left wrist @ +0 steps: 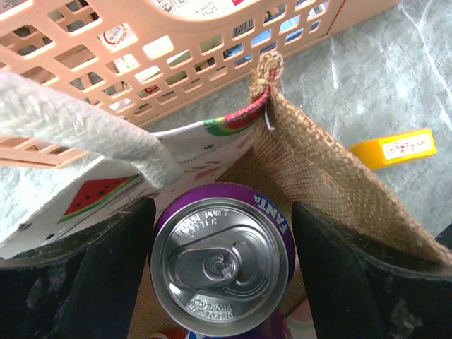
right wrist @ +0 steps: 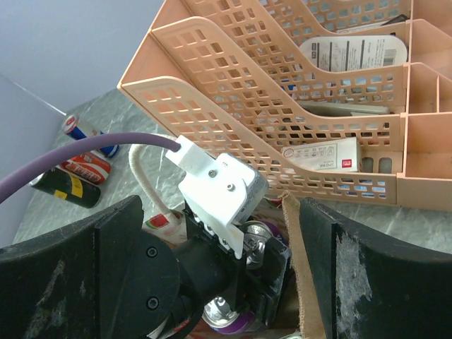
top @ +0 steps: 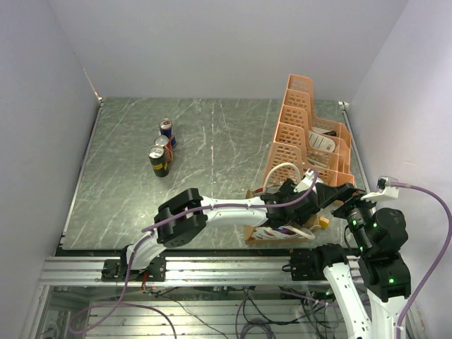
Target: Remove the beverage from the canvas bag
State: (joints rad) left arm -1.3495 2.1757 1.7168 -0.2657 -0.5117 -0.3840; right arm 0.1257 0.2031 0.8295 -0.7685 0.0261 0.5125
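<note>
The canvas bag [top: 263,233] lies at the near right of the table, in front of the orange rack. In the left wrist view I see its burlap wall [left wrist: 318,169], a white handle [left wrist: 70,120] and a watermelon-print side. A purple Fanta can [left wrist: 220,265] stands upright in the bag's mouth. My left gripper [left wrist: 223,275] is closing on it, with a black finger at each side. The right wrist view shows the can's top [right wrist: 258,236] and a second purple can [right wrist: 229,318] below it. My right gripper [right wrist: 226,282] is open wide to the right of the left wrist and the bag's brown edge [right wrist: 296,268].
The orange lattice rack [top: 304,134] with packets stands right behind the bag, close to both grippers. A small yellow piece [left wrist: 395,148] lies on the table beside the bag. Three cans [top: 162,148] stand at the far left. Walls close in the table.
</note>
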